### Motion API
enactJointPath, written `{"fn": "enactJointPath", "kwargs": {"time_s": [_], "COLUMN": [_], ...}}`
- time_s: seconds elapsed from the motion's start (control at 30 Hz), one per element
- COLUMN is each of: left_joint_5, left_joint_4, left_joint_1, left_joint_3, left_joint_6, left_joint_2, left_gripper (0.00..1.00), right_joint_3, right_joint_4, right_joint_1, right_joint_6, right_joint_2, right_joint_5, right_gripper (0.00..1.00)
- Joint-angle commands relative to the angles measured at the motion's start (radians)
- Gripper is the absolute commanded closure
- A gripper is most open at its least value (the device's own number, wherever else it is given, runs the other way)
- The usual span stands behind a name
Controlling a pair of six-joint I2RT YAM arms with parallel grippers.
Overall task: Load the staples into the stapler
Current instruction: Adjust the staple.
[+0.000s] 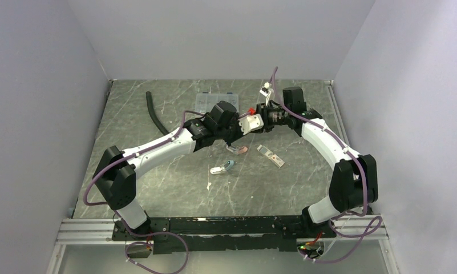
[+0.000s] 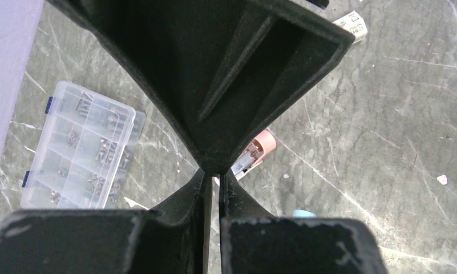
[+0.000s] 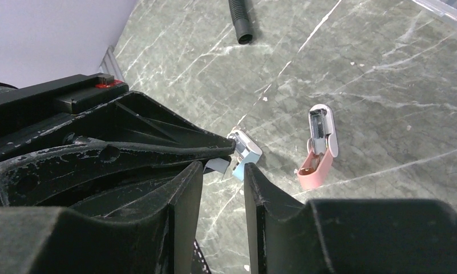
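A tiny thin silvery-grey metal strip of staples (image 3: 214, 164) shows as a small sliver at the tip of the left gripper (image 2: 213, 188). The gripper's fingers are drawn together to a thin slit, and it looks to be pinching the strip, though the sliver is too small to be sure. The right gripper (image 3: 223, 169) faces it nose to nose above the bench (image 1: 174, 194). Its fingers are apart on either side of the sliver, probably so the strip can be passed across or re-gripped at a better angle.

The pink mini stapler (image 3: 317, 151) lies near on the bench, hinged open with its channel exposed, and seems ready to receive the staples. A blue mini stapler (image 3: 246, 154) lies just beyond the meeting grippers and could be knocked on the way down. A small white carton (image 2: 351, 25), a clear plastic compartment box (image 2: 77, 148) and a black ribbed hose (image 3: 240, 20) lie farther off. The right gripper's black finger fills much of the left wrist view and hides the handover point there.
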Motion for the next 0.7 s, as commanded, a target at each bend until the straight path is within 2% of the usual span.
{"fn": "enactJointPath", "kwargs": {"time_s": [0.0,0.67], "left_joint_5": [0.002,-0.008], "left_joint_4": [0.013,0.013], "left_joint_1": [-0.007,-0.008], "left_joint_3": [0.044,0.049], "left_joint_6": [0.020,0.021], "left_joint_2": [-0.015,-0.007], "left_gripper": [0.97,0.98], "right_joint_3": [0.044,0.051], "right_joint_4": [0.008,-0.002], "right_joint_1": [0.010,0.027], "right_joint_6": [-0.019,-0.015], "right_joint_2": [0.002,0.014], "right_joint_5": [0.011,0.026], "right_gripper": [0.65,0.72]}}
